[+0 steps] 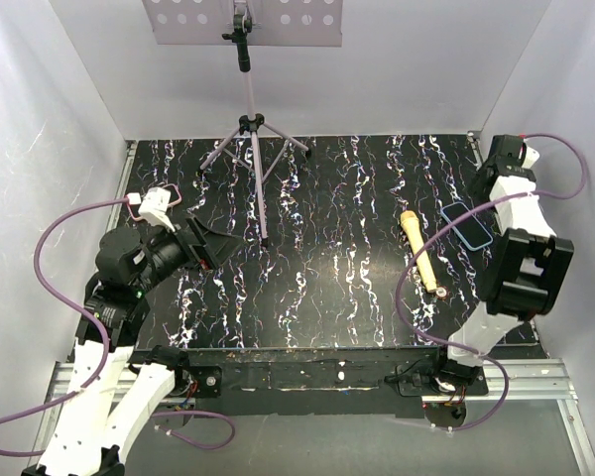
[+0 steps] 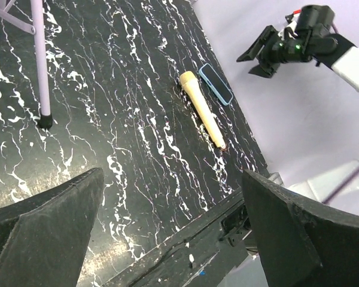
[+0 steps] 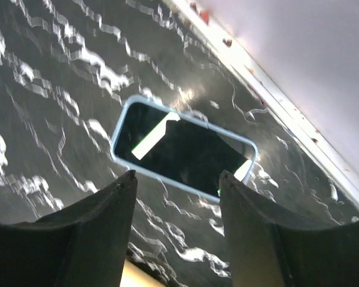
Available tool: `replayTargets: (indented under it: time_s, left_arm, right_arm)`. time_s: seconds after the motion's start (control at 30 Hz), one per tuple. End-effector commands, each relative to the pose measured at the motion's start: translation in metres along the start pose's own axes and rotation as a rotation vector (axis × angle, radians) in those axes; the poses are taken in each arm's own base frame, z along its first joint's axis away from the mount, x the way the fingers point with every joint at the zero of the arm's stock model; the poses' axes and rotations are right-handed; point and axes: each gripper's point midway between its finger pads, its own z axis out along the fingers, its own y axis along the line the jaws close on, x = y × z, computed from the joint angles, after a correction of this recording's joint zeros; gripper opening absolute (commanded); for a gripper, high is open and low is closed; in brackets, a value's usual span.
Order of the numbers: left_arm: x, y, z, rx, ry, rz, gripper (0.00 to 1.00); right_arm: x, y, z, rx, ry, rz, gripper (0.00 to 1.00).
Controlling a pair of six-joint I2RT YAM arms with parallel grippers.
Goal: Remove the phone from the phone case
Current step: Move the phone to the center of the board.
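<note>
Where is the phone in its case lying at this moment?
In the top view, the phone lies flat on the right side of the table, just right of the yellow tool and near the table's right edge.

Your left arm (image 1: 109,307) is folded at the elbow, with the wrist turned right and angled slightly down. Your left gripper (image 1: 210,245) has its jaws spread wide and holds nothing. Your right arm (image 1: 524,270) reaches forward along the right side, wrist tipped down. Your right gripper (image 2: 256,62) is also parted, fingers (image 3: 87,236) empty.
</note>
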Motion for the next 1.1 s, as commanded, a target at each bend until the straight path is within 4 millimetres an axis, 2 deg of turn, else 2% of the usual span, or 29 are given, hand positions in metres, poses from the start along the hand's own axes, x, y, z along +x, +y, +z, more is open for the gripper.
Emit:
replayTargets:
  time_s: [0.0,0.03,0.13,0.17,0.23,0.33,0.5,0.73,1.07]
  left_arm:
    - [-0.006,-0.014,-0.003,0.057,0.003,0.025,1.0]
    - [-0.006,-0.015,-0.004,0.059,0.005,0.025,1.0]
    - [-0.006,-0.016,-0.004,0.057,0.016,0.021,0.99]
    - [-0.005,-0.017,-0.004,0.058,0.021,0.017,1.0]
    - [-0.007,-0.018,-0.005,0.063,0.022,0.017,1.0]
    - [-0.008,-0.02,-0.004,0.066,0.026,0.017,1.0]
    - [-0.008,-0.022,-0.004,0.07,0.036,0.008,1.0]
    - [-0.011,-0.026,-0.004,0.08,0.038,0.011,1.0]
    - [-0.014,-0.032,-0.011,0.088,0.031,0.023,1.0]
  right_arm:
    - [-0.028,-0.009,0.028,0.128,-0.008,0.218,0.54]
    - [-0.032,-0.005,0.037,0.112,-0.019,0.232,0.45]
    - [-0.04,-0.002,0.057,0.145,-0.035,0.261,0.42]
    - [-0.04,-0.001,0.065,0.157,-0.018,0.259,0.38]
    - [-0.04,-0.001,0.076,0.204,0.017,0.269,0.22]
    - [-0.044,0.001,0.091,0.225,0.025,0.281,0.13]
    - [-0.038,-0.01,0.103,0.312,0.051,0.26,0.13]
    - [-0.008,-0.023,0.119,0.391,0.217,0.077,0.12]
    - [0.023,-0.017,0.128,0.319,0.369,-0.057,0.15]
